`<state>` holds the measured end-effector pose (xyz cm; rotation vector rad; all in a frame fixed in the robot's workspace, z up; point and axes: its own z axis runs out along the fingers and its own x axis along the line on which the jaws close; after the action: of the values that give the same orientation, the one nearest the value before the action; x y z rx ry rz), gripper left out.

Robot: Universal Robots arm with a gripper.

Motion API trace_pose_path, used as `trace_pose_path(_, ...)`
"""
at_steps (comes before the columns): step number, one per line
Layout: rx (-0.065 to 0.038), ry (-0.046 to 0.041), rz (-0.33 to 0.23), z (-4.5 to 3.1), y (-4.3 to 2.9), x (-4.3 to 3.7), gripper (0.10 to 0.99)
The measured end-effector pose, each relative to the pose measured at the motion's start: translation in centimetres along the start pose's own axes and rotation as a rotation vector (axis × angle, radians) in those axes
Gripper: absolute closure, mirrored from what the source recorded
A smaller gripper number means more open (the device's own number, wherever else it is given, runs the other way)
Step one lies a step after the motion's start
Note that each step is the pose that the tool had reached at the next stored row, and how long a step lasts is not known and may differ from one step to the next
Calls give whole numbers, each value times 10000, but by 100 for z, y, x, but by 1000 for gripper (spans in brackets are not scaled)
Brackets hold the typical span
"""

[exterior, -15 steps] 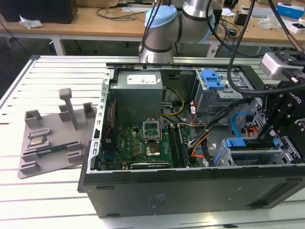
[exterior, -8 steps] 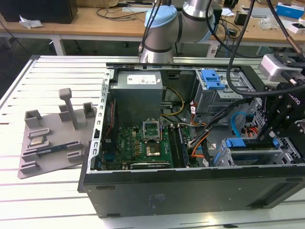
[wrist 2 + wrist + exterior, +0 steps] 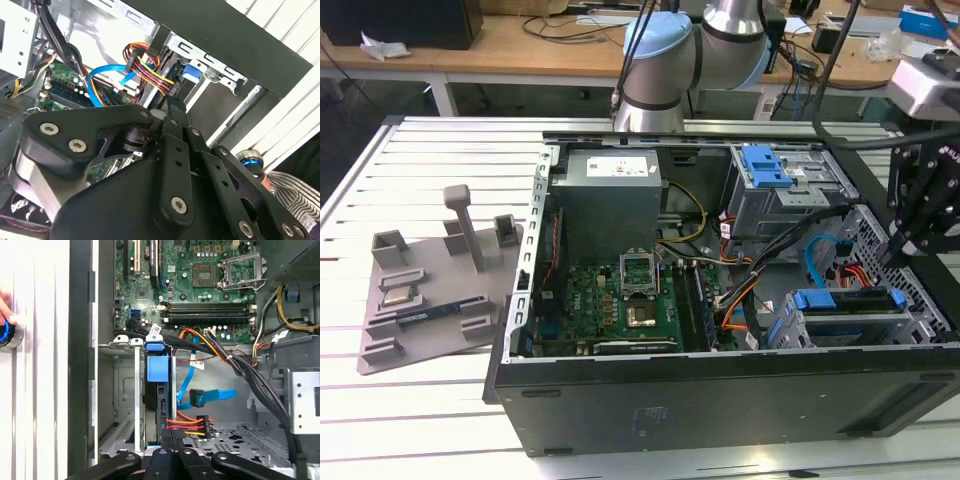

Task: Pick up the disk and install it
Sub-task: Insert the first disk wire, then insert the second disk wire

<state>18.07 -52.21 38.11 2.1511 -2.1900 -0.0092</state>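
The gripper (image 3: 898,255), at three o'clock in the exterior view, hangs just above the disk (image 3: 848,303) standing on edge in the metal cage (image 3: 920,320) of the open computer case (image 3: 720,400), its fingers shut.

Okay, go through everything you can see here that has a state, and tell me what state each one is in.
Computer case: lying flat, side open.
Disk: standing on edge inside the drive cage.
Blue data cable: plug hanging free, not connected.
Processor socket: cover frame flipped open.
Hand: right at the disk's near end.
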Motion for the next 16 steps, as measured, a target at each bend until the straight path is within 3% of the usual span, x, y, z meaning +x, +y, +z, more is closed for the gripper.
trace_pose_path(3, 0, 0, 0, -95, 5, 5, 980)
trace_pose_path(16, 0, 1, 0, -100, 5, 5, 980)
